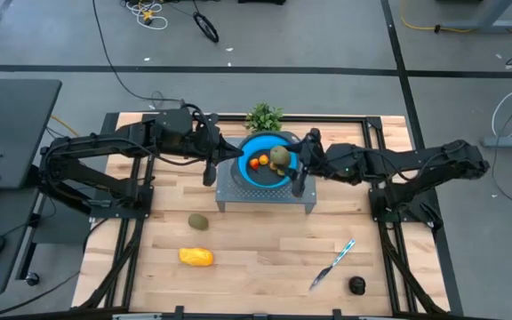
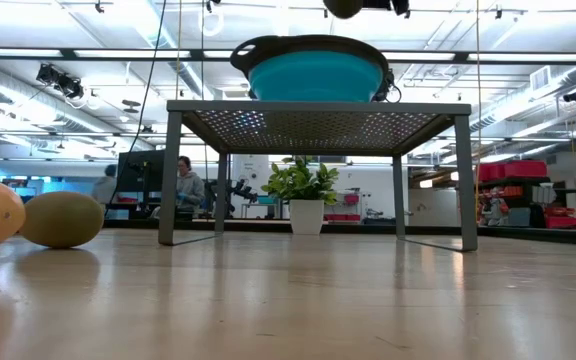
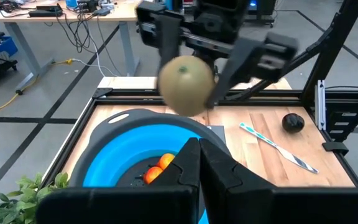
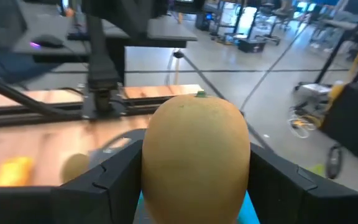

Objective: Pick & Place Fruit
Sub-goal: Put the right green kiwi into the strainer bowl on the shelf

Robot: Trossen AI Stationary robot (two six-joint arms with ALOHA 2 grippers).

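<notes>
I am holding an olive-brown oval fruit [image 1: 279,157] clamped between the fingers of the right gripper [image 1: 284,160], directly above the blue bowl [image 1: 249,145] on the perforated metal stand [image 1: 229,191] at the far centre of the table; it is not yet released; the left gripper [image 1: 210,171] is waiting just left of the bowl with its fingers pressed together, holding nothing; two small orange fruits [image 1: 258,161] are already lying in the bowl; I am judging the task roughly half done; three pieces are remaining on the table: a second olive-brown oval [image 1: 198,221] near left, the yellow-orange oblong [image 1: 196,257] nearer still, and the near-black round fruit [image 1: 356,284] near right, beside the knife [image 1: 332,264].
</notes>
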